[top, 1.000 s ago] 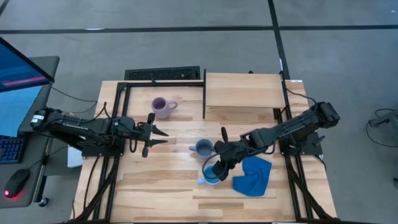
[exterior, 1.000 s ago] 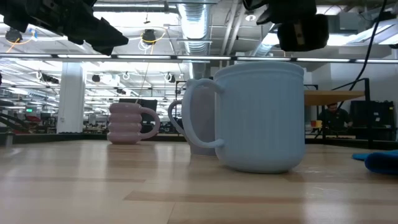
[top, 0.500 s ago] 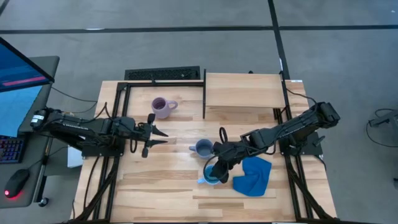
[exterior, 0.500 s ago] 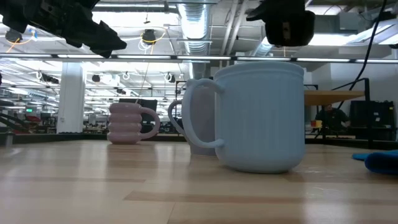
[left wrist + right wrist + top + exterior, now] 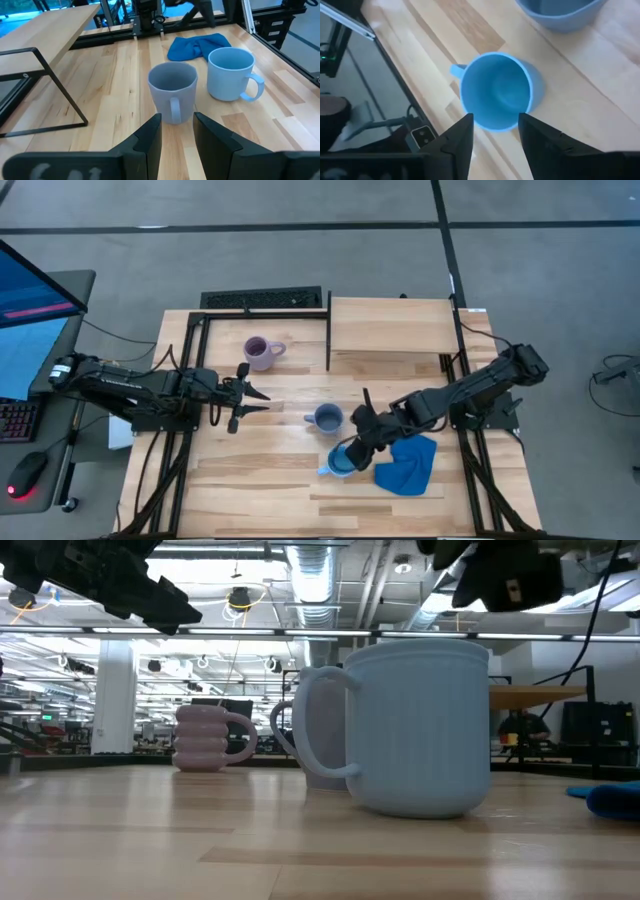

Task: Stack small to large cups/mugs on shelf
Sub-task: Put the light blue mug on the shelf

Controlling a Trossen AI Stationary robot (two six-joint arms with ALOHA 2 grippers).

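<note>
Right gripper point(image 5: 494, 135) is above the sky-blue mug point(image 5: 339, 463) on the table beside the blue cloth point(image 5: 408, 462), fingers apart and empty: straddle the rim wall squarely before closing.

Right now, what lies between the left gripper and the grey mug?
Only bare tabletop: the left wrist view shows the left gripper facing the grey mug with nothing between.

Two dark jointed arms, black cabling, angular black fingers point(image 5: 150, 140)
</note>
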